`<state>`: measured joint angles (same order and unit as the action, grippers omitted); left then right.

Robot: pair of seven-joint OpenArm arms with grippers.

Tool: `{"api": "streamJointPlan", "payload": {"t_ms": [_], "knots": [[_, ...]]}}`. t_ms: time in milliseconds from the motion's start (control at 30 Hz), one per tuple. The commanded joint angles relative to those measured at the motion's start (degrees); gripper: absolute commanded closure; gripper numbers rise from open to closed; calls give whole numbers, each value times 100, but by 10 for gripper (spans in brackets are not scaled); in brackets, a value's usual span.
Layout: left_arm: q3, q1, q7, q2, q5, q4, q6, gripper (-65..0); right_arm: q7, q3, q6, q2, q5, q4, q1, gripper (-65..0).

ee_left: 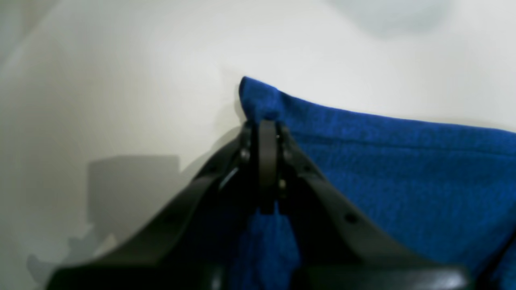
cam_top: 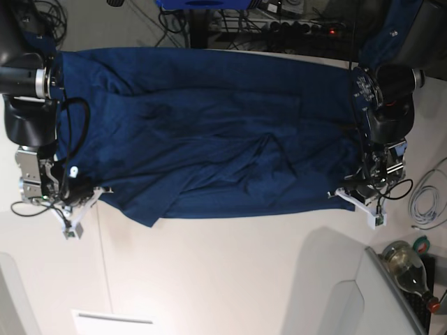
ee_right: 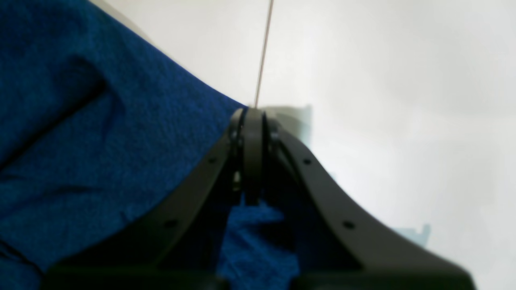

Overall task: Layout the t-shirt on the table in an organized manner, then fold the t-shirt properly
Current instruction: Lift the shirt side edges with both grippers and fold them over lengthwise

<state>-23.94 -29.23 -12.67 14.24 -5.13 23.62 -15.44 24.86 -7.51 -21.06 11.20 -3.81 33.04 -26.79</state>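
Both grippers' fingers pinched on the t-shirt [cam_top: 209, 132] — corners, table [cam_top: 230, 279].

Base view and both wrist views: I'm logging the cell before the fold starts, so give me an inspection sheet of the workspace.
Surface: white table, thin seam, bare near side.
Job's things: t-shirt spread wide, wrinkled mid-body.
Clutter: bottle at the table's edge.
Grippers: left gripper shut on a t-shirt corner; right gripper shut on the t-shirt's edge.
Cables: white cable beside the left arm; dark cables behind.
Surroundings: power strip behind the table.
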Motion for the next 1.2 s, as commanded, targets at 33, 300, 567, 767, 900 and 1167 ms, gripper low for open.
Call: {"api": "streamJointPlan", "payload": {"t_ms": [33,300,567,767,900,1167], "knots": [[-1,-184,-171,13,-37,16,-60,0,85,8,27,80,122,50,-104,-6],[8,-422,-206,5,-46,561,-60,0,68,8,27,89,122,481,-95,-6],[641,-430,-215,5,25,1221,-60,0,68,8,27,89,122,885,-95,-6],[641,-387,-215,-48,33,1625,-60,0,68,8,27,89,122,1114,-25,-6],[641,-237,-566,-110,33,1889,-60,0,68,8,27,89,122,1123,72,-6],[641,827,-821,-303,42,3392,-60,0,-205,8,27,89,122,1923,714,-6]]}}
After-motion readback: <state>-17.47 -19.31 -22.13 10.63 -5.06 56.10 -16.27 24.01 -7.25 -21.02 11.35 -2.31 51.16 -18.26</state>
